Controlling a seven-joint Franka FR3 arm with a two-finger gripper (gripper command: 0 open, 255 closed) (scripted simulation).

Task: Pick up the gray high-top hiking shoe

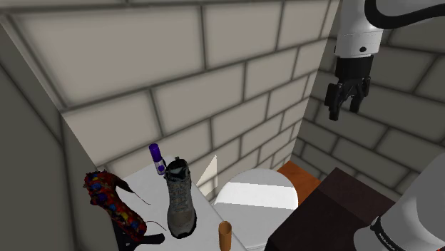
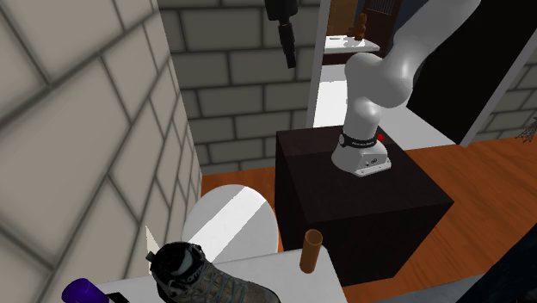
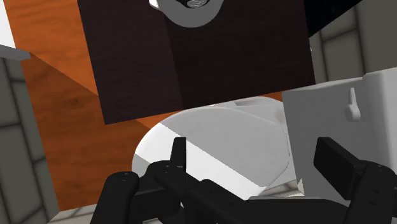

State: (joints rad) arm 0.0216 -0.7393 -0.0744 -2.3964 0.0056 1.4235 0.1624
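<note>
The gray high-top hiking shoe (image 1: 180,201) stands upright on a white surface (image 1: 146,187) beside the brick wall, its open collar (image 2: 179,262) facing up. My gripper (image 1: 344,108) hangs high in the air, far to the shoulder view's right of the shoe and well above it. It is open, with nothing between its fingers. In the wrist view the fingers (image 3: 178,158) stand wide apart over a white toilet lid (image 3: 216,137). In the second exterior view the gripper (image 2: 289,52) sits near the top edge, far from the shoe.
A multicoloured shoe (image 1: 113,203) and a purple-capped bottle (image 1: 157,157) flank the gray shoe. A brown cylinder (image 1: 224,235) stands near the surface's edge. A white toilet (image 2: 231,215) lies between the surface and the dark stand (image 2: 361,202). Brick walls close in behind.
</note>
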